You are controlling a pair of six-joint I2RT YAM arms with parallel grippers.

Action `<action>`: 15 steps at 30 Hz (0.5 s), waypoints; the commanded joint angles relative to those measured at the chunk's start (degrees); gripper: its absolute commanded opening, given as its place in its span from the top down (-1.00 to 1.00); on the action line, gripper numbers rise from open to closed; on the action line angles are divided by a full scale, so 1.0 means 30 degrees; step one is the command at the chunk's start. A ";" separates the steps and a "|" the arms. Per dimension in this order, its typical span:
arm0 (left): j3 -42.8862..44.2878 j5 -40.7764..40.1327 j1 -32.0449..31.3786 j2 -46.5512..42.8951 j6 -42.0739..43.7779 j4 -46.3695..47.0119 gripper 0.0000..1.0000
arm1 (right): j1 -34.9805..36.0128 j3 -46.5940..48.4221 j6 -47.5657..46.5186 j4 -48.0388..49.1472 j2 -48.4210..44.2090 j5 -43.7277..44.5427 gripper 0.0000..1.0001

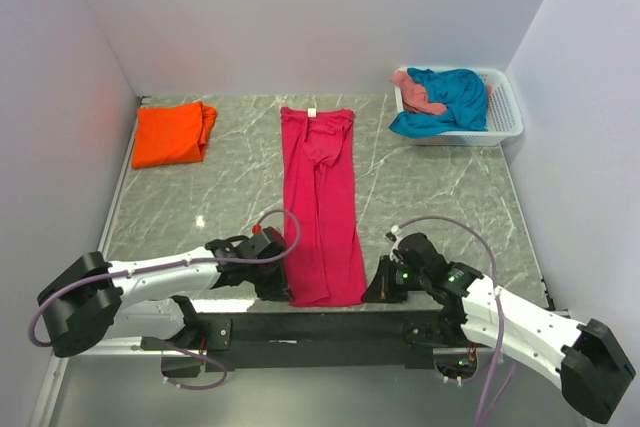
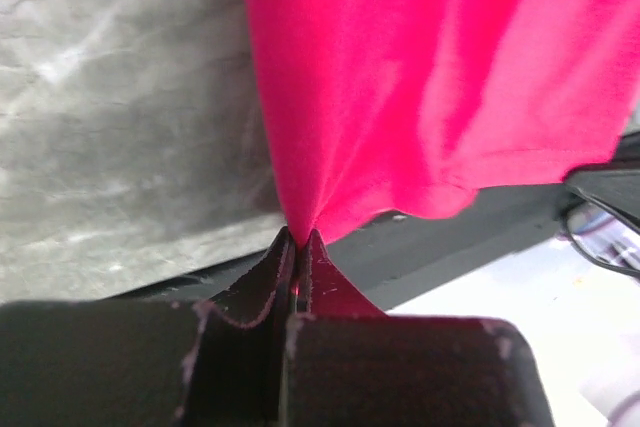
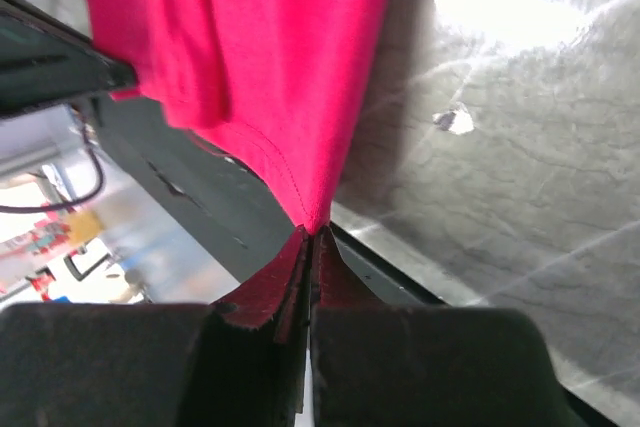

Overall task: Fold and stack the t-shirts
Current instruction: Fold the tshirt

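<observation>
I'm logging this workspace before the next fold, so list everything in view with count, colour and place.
magenta-pink t-shirt: one, magenta-pink, long strip down the table's centre
orange t-shirt: one, orange, folded, far-left corner
teal-blue t-shirt: one, teal-blue, crumpled in the basket
salmon-pink t-shirt: one, salmon-pink, basket's left side
basket: one, white slatted plastic, far-right corner
table: one, grey marbled
left gripper: one, black, shut on the magenta-pink t-shirt's near-left corner
right gripper: one, black, shut on its near-right corner

Magenta tee [image 1: 320, 207] folded lengthwise, centre; orange tee [image 1: 173, 134] folded far-left.
</observation>
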 commanded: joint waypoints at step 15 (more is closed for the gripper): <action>0.5976 -0.4756 0.3360 0.0078 0.3390 0.0708 0.99 | -0.1209 0.8678 -0.3379 -0.0586 0.4851 0.6887 1.00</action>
